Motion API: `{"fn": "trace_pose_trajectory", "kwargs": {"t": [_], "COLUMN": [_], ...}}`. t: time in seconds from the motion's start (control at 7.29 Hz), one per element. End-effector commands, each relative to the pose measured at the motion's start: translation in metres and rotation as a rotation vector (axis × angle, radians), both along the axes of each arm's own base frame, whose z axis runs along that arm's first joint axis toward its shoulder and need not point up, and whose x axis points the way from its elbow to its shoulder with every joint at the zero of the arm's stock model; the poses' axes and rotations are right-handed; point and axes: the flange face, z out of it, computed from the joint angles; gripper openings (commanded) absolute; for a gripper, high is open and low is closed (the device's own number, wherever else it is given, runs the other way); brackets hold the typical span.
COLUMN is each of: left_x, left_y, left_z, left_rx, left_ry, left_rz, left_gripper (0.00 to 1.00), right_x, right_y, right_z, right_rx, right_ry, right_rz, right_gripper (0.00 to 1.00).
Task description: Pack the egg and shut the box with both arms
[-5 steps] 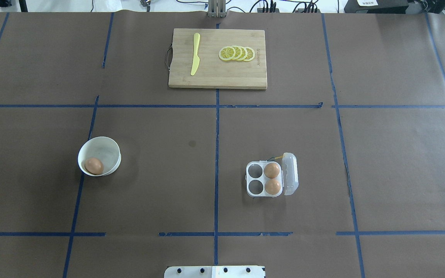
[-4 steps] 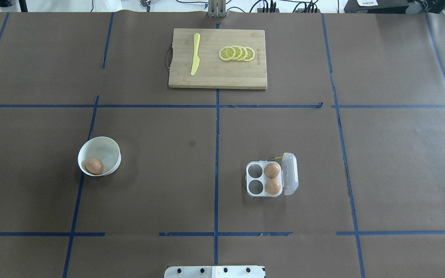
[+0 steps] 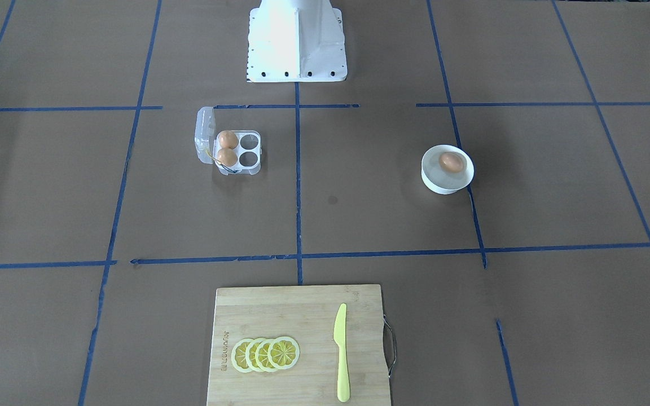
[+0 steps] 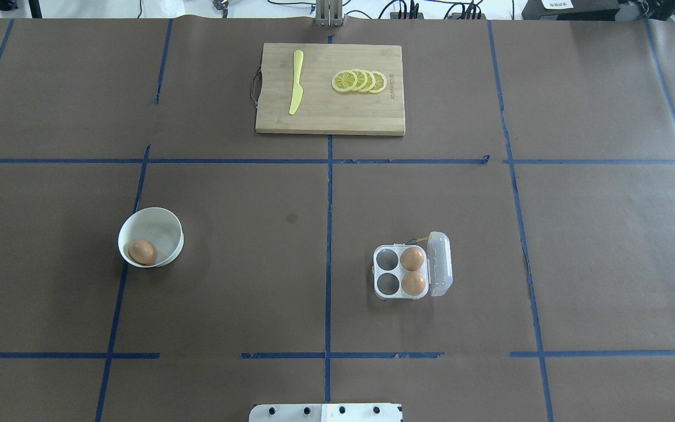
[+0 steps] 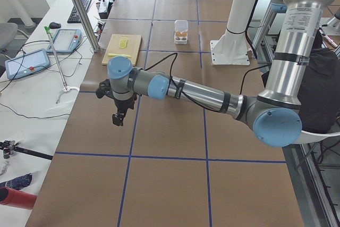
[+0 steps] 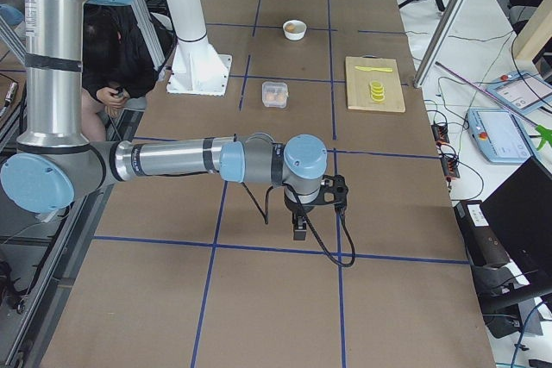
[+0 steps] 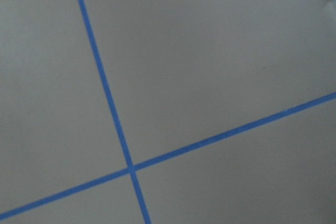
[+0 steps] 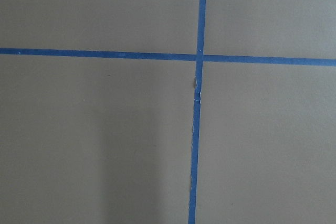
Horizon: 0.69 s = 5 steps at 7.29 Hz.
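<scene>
Clear box (image 4: 401, 272) hinged open rightward; egg (image 4: 142, 252) in bowl (image 4: 159, 230); left gripper (image 5: 118, 117), right gripper (image 6: 299, 228): cannot tell.

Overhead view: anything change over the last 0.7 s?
Nothing visibly changed. The egg lies in the bowl as before, the box stands open in the same spot with two of its cups filled, and no arm has come into the overhead view.
</scene>
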Motion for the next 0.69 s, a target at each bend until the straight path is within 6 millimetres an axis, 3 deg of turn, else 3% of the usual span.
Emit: {"fn": "trace_pose_trajectory", "kwargs": {"t": [0.0, 0.14, 0.27, 0.55], "left_x": [0.058, 0.072, 0.089, 0.151], "left_y": [-0.016, -0.013, -0.008, 0.029], "left_z": [-0.065, -0.084, -0.092, -0.141], "left_rx": [0.096, 0.112, 0.049, -0.155], "left_ry": [0.040, 0.056, 0.100, 0.209], "left_rz": [0.043, 0.044, 0.018, -0.108], "left_gripper": [1.00, 1.00, 1.00, 1.00], "right_x": [-0.004, -0.003, -0.003, -0.004], "right_y": [-0.012, -0.024, -0.024, -0.020], "right_z": [-0.014, -0.028, -0.023, -0.013], "right_rx": [0.040, 0.066, 0.055, 0.035], "right_ry": [-0.003, -0.007, -0.006, -0.007], "right_rz": [-0.010, -0.008, -0.006, -0.008], "right_gripper": [1.00, 1.00, 1.00, 1.00]}}
